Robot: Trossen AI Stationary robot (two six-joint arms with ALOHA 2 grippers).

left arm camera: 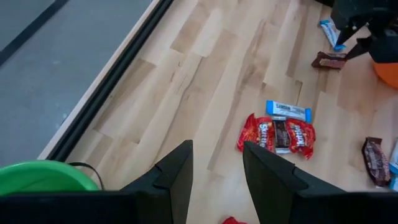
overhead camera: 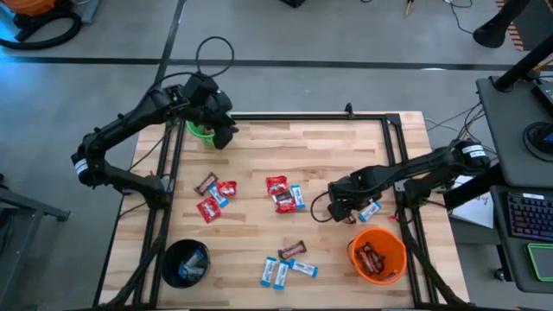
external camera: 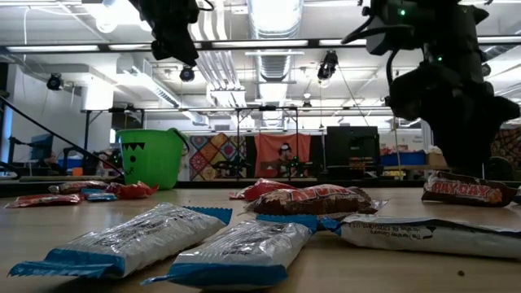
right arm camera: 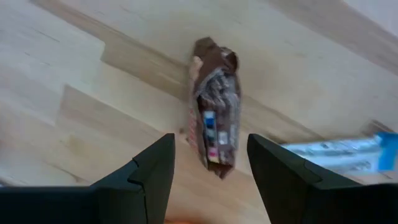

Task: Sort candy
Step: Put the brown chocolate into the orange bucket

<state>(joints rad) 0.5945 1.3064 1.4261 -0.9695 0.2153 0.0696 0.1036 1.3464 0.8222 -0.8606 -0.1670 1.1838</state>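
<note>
Now right gripper point(right arm camera: 208, 174) part open, hovering over brown candy bar point(right arm camera: 214, 112) near bench's right edge, lined up to grab for orange bucket point(overhead camera: 378, 256). Left gripper point(left arm camera: 216, 163) parted, empty, above green bucket point(overhead camera: 200, 130), far-left corner. Remaining candy point(overhead camera: 284, 193) mid-bench.

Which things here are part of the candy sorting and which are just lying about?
Part of the job: red packets, blue-and-white packets, dark brown bars, green bucket, black bucket, orange bucket.

Lying about: keyboard, cables on the floor.
</note>
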